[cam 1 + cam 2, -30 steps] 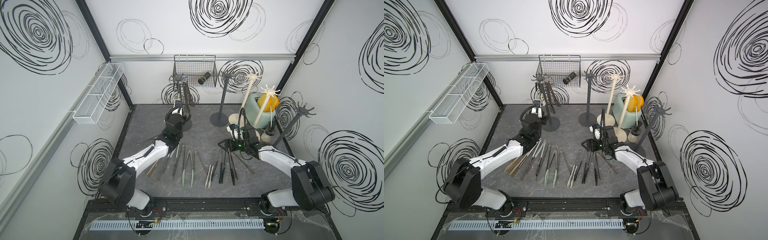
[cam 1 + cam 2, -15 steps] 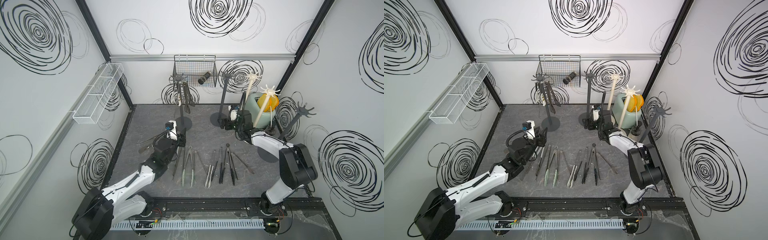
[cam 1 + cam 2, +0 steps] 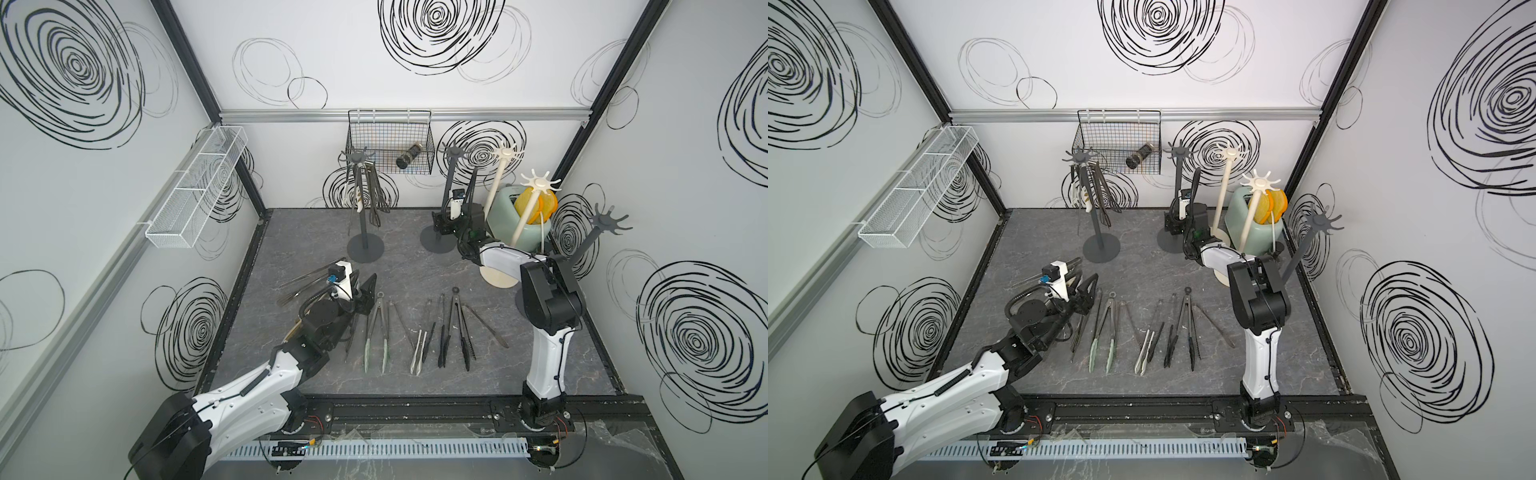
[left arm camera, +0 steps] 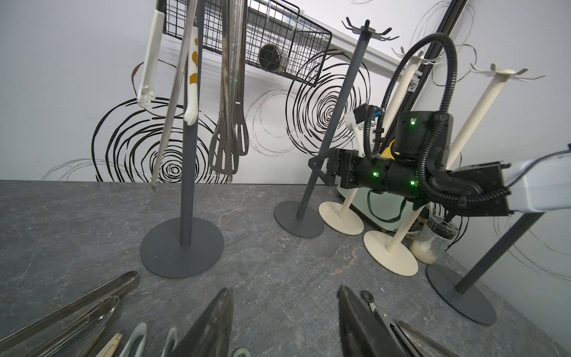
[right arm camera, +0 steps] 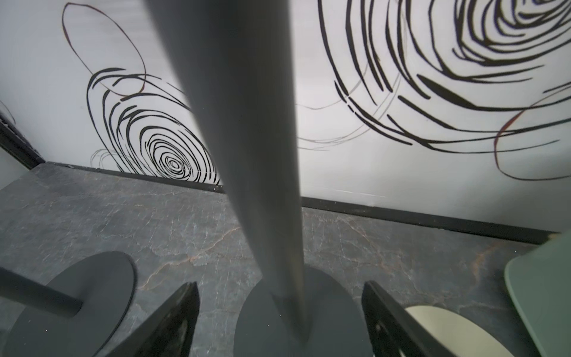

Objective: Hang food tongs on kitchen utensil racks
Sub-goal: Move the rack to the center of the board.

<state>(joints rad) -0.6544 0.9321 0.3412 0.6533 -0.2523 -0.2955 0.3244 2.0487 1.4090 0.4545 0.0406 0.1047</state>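
Food tongs (image 3: pixel 376 316) of slim steel lie on veined grey tabletop (image 3: pixel 415 257).

Right wrist view: the dark pole (image 5: pixel 247 154) is blurred, its top cut off; the right claw (image 5: pixel 279 287) shows only finger ends. Left wrist view: the hanging tongs (image 4: pixel 228 92) lose their tops. In both top views the left arm (image 3: pixel 320 328) covers part of the steel tongs (image 3: pixel 299 277); the dark item (image 3: pixel 409 154) in the basket (image 3: pixel 365 133) is too small to tell.

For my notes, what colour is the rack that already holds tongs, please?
Dark grey rack, clearest in the left wrist view.
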